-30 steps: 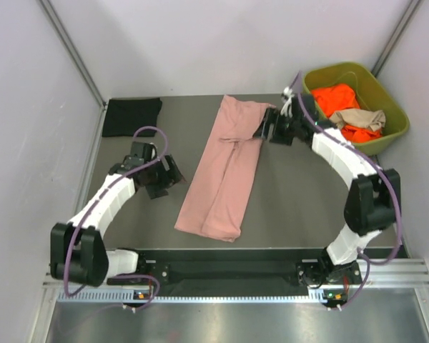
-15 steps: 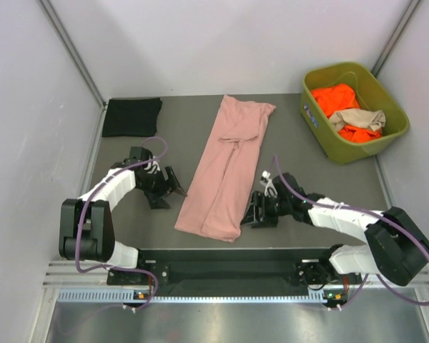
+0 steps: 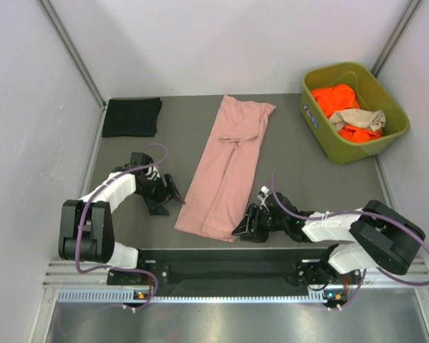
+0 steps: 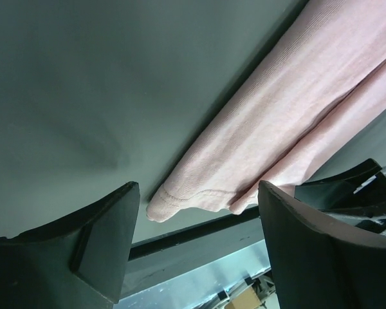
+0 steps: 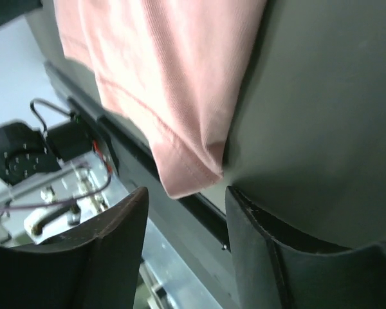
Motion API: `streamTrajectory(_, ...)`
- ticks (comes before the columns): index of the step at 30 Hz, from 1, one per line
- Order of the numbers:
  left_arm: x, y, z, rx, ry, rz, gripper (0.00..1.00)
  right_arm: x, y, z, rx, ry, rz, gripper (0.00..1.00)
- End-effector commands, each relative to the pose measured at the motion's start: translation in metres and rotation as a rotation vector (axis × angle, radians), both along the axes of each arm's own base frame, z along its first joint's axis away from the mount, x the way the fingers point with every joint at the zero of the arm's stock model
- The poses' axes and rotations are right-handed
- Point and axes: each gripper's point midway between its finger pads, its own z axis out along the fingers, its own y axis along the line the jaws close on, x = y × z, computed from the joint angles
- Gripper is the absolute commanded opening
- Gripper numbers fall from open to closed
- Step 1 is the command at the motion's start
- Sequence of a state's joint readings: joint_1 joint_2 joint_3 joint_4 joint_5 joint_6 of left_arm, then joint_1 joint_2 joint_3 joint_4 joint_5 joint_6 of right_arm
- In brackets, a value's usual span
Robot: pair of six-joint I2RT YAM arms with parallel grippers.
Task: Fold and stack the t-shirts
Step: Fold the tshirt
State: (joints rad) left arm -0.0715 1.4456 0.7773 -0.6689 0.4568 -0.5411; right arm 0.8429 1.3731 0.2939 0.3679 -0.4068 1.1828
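Note:
A dusty pink t-shirt lies folded into a long strip down the middle of the table. My left gripper is open and empty just left of its near left corner, which shows in the left wrist view. My right gripper is open and empty just right of its near right corner, seen in the right wrist view. A black t-shirt lies folded at the far left. Orange and tan shirts sit in the bin.
An olive-green plastic bin stands at the far right corner. White walls close the table on three sides. The table's near edge and a black rail run just in front of the pink shirt's near hem.
My right arm swung from the shirt's far end by the bin down to its near right corner. My left gripper drew in towards the near left corner.

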Motion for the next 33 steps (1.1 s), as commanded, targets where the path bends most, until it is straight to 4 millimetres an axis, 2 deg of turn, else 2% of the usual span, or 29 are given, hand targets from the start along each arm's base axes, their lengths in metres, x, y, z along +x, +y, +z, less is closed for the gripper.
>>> streamTrajectory(1,-0.001,0.002,0.007,0.009,-0.024,0.017,0.78,0.017,0.001,0.009,-0.021,-0.032,-0.102,0.53)
streamTrajectory(3,-0.004,0.002,0.007,0.005,-0.018,0.027,0.77,0.022,0.001,0.010,-0.032,-0.021,-0.138,0.53)
streamTrajectory(6,-0.008,0.002,0.006,0.005,-0.013,0.034,0.76,0.024,0.008,0.011,-0.051,-0.006,-0.116,0.48)
streamTrajectory(11,-0.011,0.005,0.004,0.030,-0.006,0.055,0.77,0.004,0.007,-0.001,-0.093,0.044,-0.062,0.47)
streamTrajectory(17,-0.018,0.004,0.000,0.061,0.045,0.013,0.81,-0.007,0.002,-0.011,-0.112,0.074,-0.067,0.47)
streamTrajectory(20,-0.022,-0.003,-0.001,0.090,0.059,-0.029,0.82,-0.006,0.004,-0.012,-0.089,0.070,-0.084,0.47)
streamTrajectory(26,-0.029,0.002,-0.010,0.148,0.101,0.000,0.78,-0.004,0.013,-0.016,-0.081,0.101,-0.100,0.46)
streamTrajectory(29,-0.028,0.005,-0.010,0.169,0.094,0.012,0.77,-0.002,0.011,-0.020,-0.090,0.116,-0.128,0.41)
streamTrajectory(32,-0.030,0.000,-0.009,0.140,0.089,0.006,0.76,-0.004,0.006,-0.023,-0.100,0.127,-0.146,0.23)
streamTrajectory(33,-0.032,0.000,-0.011,0.139,0.095,-0.003,0.75,-0.006,0.003,-0.025,-0.106,0.127,-0.148,0.09)
